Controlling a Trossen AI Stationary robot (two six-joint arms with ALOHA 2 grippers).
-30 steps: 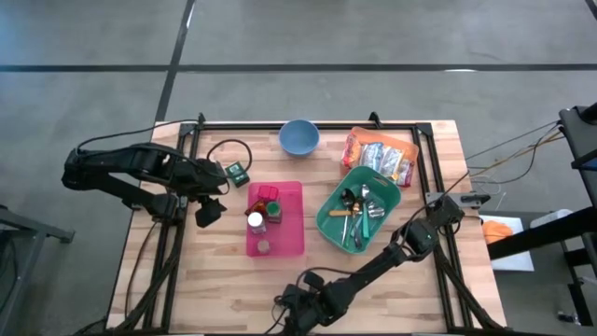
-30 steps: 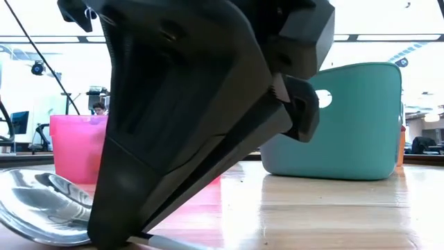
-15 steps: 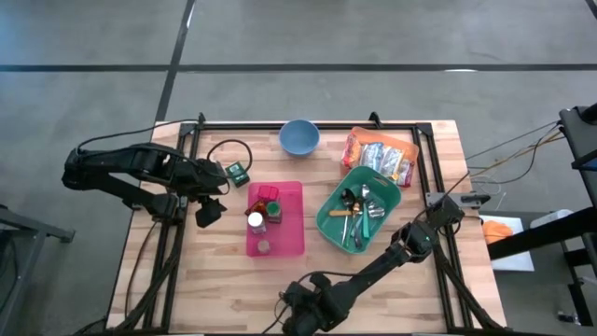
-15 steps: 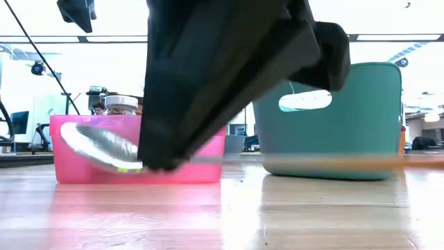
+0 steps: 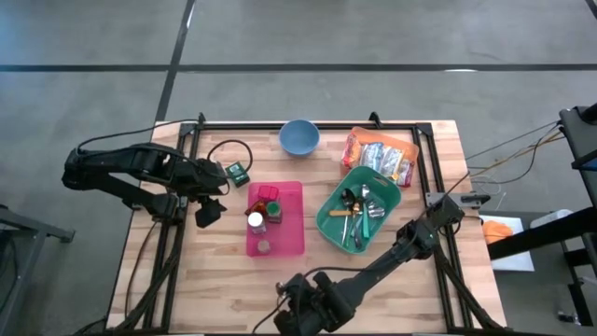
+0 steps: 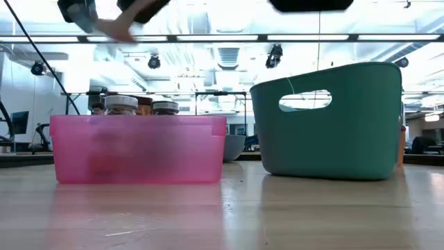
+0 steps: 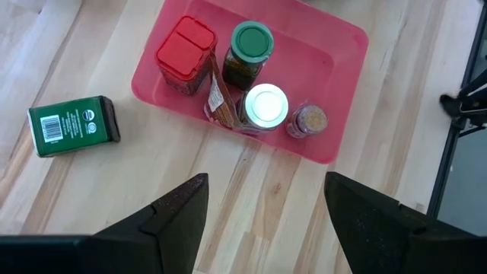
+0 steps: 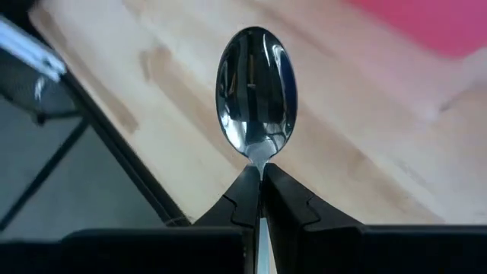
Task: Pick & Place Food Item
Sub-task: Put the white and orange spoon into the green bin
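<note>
Spoon (image 8: pixel 254 91) pinched by its neck in right gripper (image 8: pixel 259 183), bowl out past the fingertips; left gripper (image 7: pixel 262 202) spread, pink bin (image 7: pixel 346 46) ahead.

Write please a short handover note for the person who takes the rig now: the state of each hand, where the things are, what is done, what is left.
Right hand: shut on the spoon, held above the near table edge.
Left hand: open, empty, hovering beside the pink bin.
Pink bin: holds jars and a red-lidded container. A green tin lies on the table beside it.
Teal bin: holds more cutlery. Blue bowl and snack packets sit at the far edge.
Done: spoon picked up.
Left: place the spoon; the pictures do not show where.
</note>
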